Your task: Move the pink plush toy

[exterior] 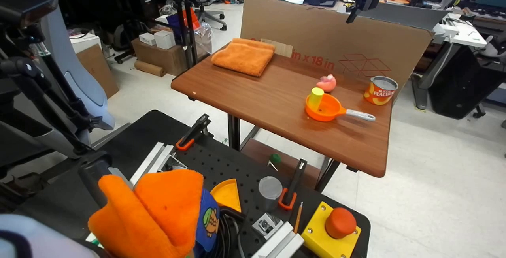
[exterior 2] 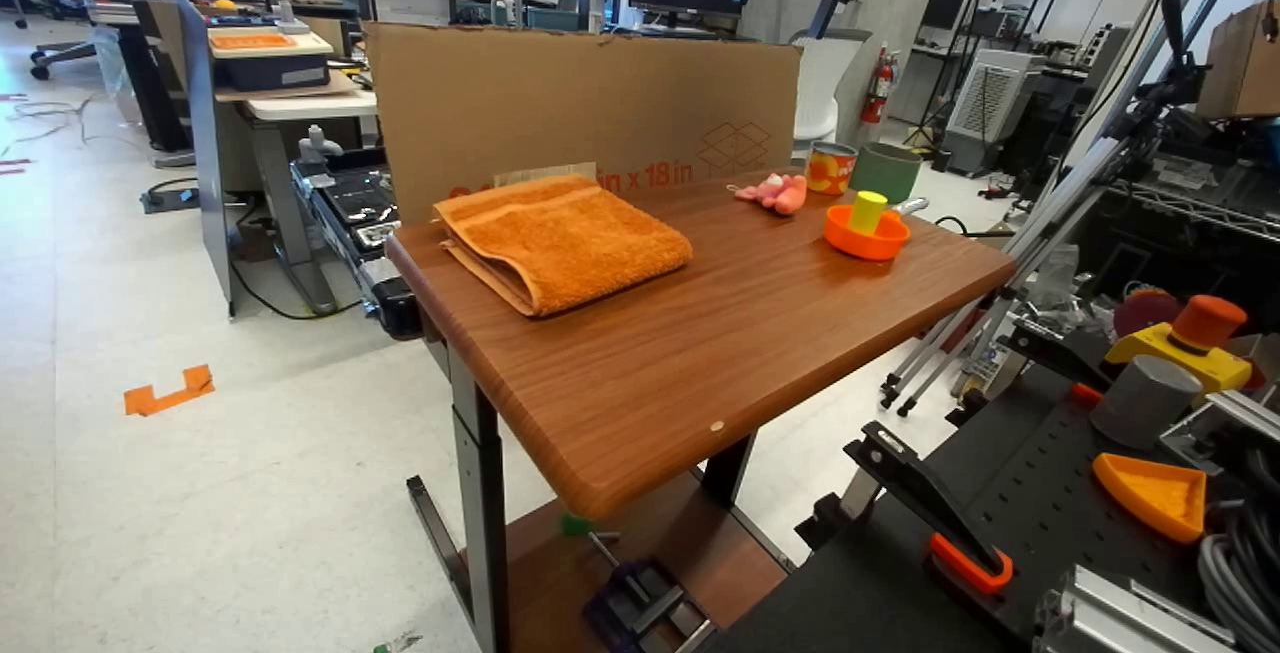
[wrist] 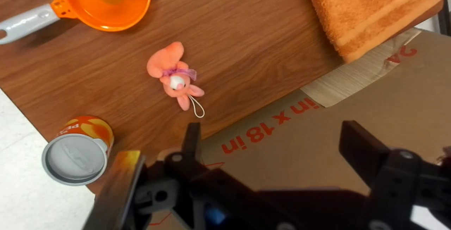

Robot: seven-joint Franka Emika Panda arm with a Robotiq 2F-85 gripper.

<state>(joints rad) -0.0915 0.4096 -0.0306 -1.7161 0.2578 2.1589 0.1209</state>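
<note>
Cardboard (exterior: 336, 32), "18 in" — pink plush toy (wrist: 172, 70), "PEACHES" can (exterior: 380, 91)

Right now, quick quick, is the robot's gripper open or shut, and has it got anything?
Gripper: open, holding nothing; the pink plush toy lies on the table.

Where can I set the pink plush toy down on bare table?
Most room on the table is between the orange towel and the orange pan. A smaller patch lies between its handle and the table edge facing the black pegboard. Crowded: the end holding the pan, pink plush toy and peach can.
</note>
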